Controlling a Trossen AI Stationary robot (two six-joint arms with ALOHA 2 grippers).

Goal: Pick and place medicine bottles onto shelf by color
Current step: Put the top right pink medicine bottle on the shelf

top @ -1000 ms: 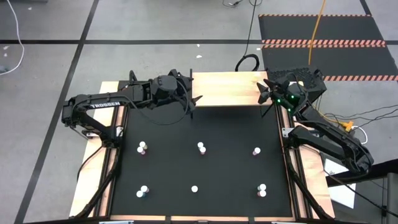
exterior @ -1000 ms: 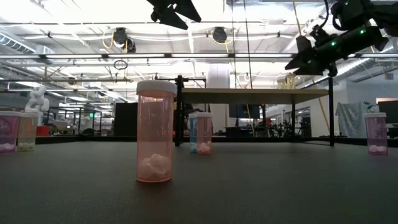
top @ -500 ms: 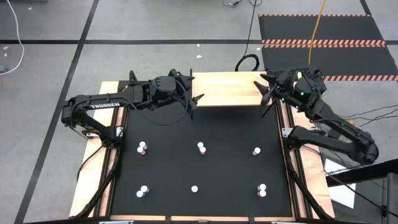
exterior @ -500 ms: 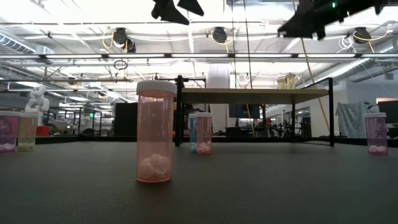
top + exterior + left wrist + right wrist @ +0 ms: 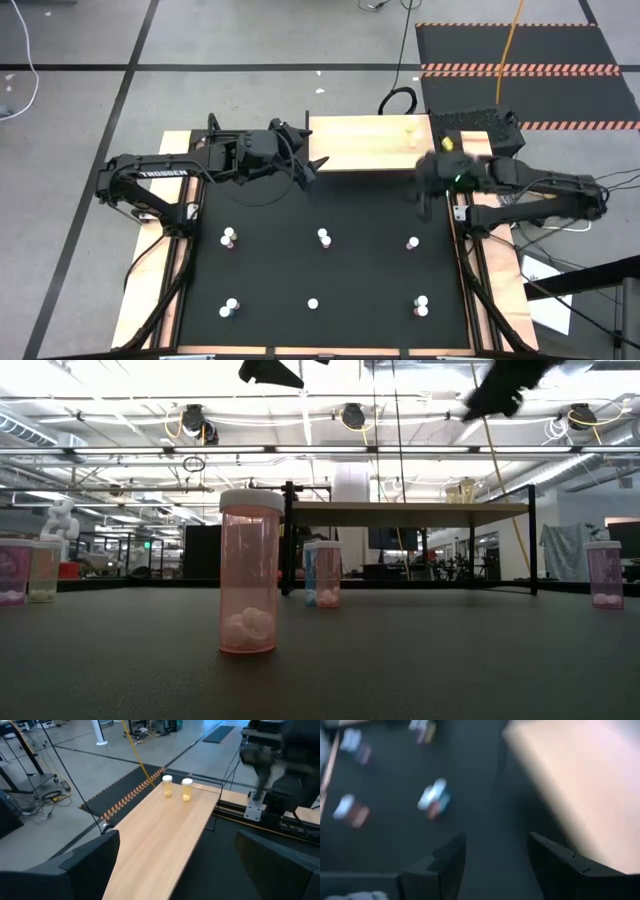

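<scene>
The light-wood shelf (image 5: 365,142) stands at the table's far edge on thin black legs (image 5: 289,540). Two yellow medicine bottles (image 5: 167,785) (image 5: 186,789) stand upright at its right end, one visible from above (image 5: 411,127). Several more white-capped bottles stand upright on the black tabletop, among them (image 5: 323,237), (image 5: 412,243) and a pink one (image 5: 248,572). My left gripper (image 5: 180,870) hovers open at the shelf's left end (image 5: 306,165). My right gripper (image 5: 495,865) is open and empty, above the table's right edge just near of the shelf (image 5: 422,197).
A black box (image 5: 480,125) and a looped cable (image 5: 396,100) lie beyond the shelf's right end. Pale wooden strips (image 5: 178,250) edge the tabletop. The bottles stand in two rows, with wide black gaps between them (image 5: 365,275).
My right gripper has drawn back from the shelf's right end toward the table's near edge, rising and tipping its fingers downward. Its fingers stay apart and empty.
</scene>
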